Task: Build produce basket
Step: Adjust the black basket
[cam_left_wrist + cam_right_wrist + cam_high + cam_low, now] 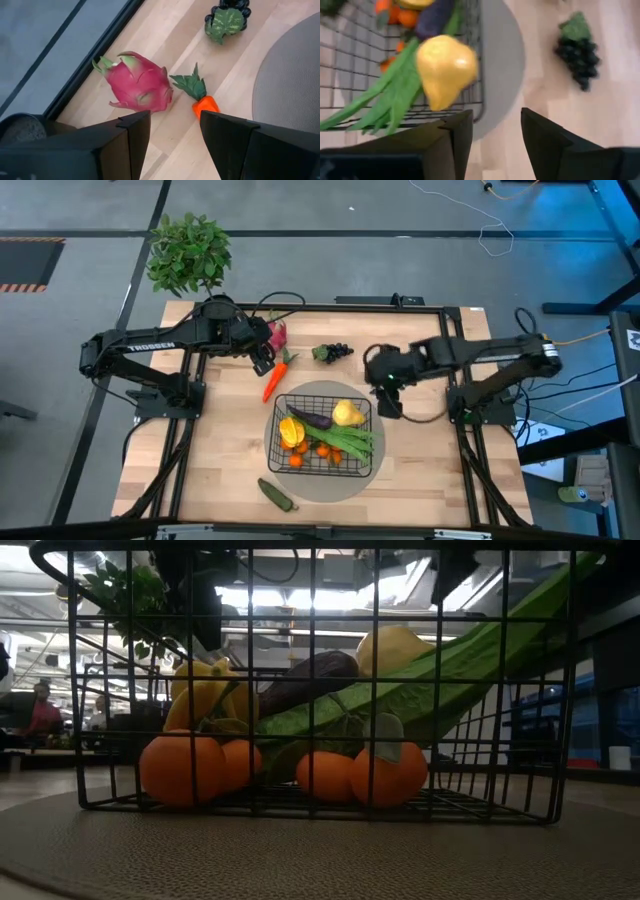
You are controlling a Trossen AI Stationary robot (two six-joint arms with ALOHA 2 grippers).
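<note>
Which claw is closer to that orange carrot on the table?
The left claw, open, hangs right over the carrot's leafy top, beside the pink dragon fruit. The right claw, also open, sits farther off, across the basket, near its pear-side edge.

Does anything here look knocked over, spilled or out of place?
Nothing looks spilled or damaged. The basket sits upright on the round mat; a carrot, dragon fruit, grapes and cucumber still lie loose on the table.
</note>
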